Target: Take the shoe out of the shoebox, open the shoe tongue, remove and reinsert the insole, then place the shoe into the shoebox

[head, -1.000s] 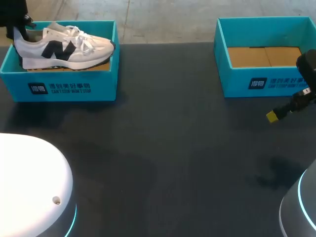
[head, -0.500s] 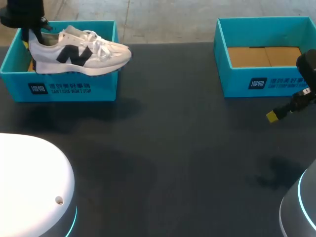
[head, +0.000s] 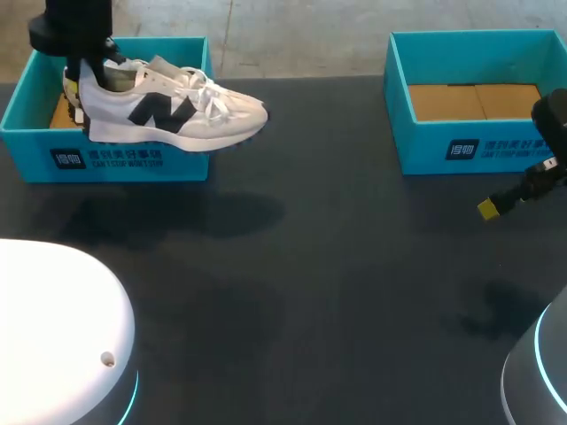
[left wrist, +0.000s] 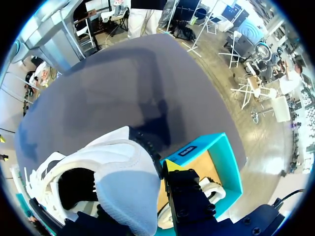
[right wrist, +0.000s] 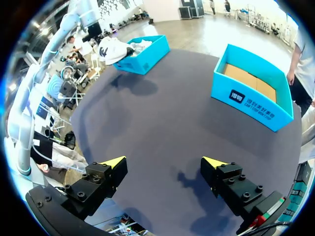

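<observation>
At the far-left corner of the black desk (head: pixel 310 266), the left gripper (head: pixel 86 81) grasps the white-and-navy sneaker (head: pixel 177 113) above its teal cardboard shoebox (head: pixel 115 161). The tongue (head: pixel 166 67), insole and return remain; the right gripper (right wrist: pixel 165 161) is released.

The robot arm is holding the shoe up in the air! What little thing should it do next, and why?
Probably carry the shoe clear of the shoebox and lower it onto the bare table. The left gripper holds it by the heel, and the heel hangs over the shoebox while the toe pokes past its wall.

Black yellow-tipped right tool (right wrist: pixel 163 161); white bases (head: pixel 53 328), seemingly cyan-ringed.
</observation>
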`<state>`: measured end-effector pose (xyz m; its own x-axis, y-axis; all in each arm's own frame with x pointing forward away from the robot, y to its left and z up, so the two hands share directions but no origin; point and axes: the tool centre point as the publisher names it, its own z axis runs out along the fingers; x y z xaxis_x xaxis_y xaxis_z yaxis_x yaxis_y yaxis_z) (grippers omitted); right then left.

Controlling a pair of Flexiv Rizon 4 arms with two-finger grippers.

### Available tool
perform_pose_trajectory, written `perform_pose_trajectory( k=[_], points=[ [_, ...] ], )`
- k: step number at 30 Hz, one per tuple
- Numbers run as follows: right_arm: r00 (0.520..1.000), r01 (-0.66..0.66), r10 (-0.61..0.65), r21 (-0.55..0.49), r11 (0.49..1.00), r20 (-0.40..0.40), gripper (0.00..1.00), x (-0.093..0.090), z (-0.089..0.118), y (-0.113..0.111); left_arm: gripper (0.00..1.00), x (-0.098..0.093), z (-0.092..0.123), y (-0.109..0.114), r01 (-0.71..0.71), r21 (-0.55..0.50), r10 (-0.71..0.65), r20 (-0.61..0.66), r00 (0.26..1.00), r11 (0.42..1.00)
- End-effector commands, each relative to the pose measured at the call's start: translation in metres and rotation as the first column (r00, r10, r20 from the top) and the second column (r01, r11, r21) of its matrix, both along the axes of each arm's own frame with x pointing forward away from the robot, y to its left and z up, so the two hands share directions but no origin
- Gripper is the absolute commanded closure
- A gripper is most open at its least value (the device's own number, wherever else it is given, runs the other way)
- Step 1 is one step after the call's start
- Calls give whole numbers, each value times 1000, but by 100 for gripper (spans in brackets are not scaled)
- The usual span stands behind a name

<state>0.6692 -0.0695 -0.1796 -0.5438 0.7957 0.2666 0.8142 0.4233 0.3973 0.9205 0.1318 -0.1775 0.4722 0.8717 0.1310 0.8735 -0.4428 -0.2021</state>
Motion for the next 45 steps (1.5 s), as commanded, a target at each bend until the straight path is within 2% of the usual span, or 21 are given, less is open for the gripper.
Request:
perform_pose_trajectory(
  k=[1,30,31,32,35,38,45],
  points=[
    [1000,2,-2,-1,1000,0,0,0,-1,1,100,-1,2,0,1,-1,-1,2,1000,1000],
    [1000,2,-2,-1,1000,0,0,0,-1,1,100,-1,2,0,1,-1,-1,2,1000,1000],
    [1000,2,-2,-1,1000,0,0,0,-1,1,100,-24,-1,-23,42,-45,-46,-80,996,998],
    [1000,2,-2,-1,1000,0,0,0,-1,1,100,-28,-4,-29,48,-63,-54,-99,994,997],
    [1000,2,-2,-1,1000,0,0,0,-1,1,100,-16,-7,-17,3,-62,-9,-112,994,998],
    [1000,2,-2,-1,1000,0,0,0,-1,1,100,-12,-8,-9,-19,-85,8,-121,993,996],
    [1000,2,-2,-1,1000,0,0,0,-1,1,100,-22,-21,-23,11,-78,-21,-134,991,997]
  ],
)
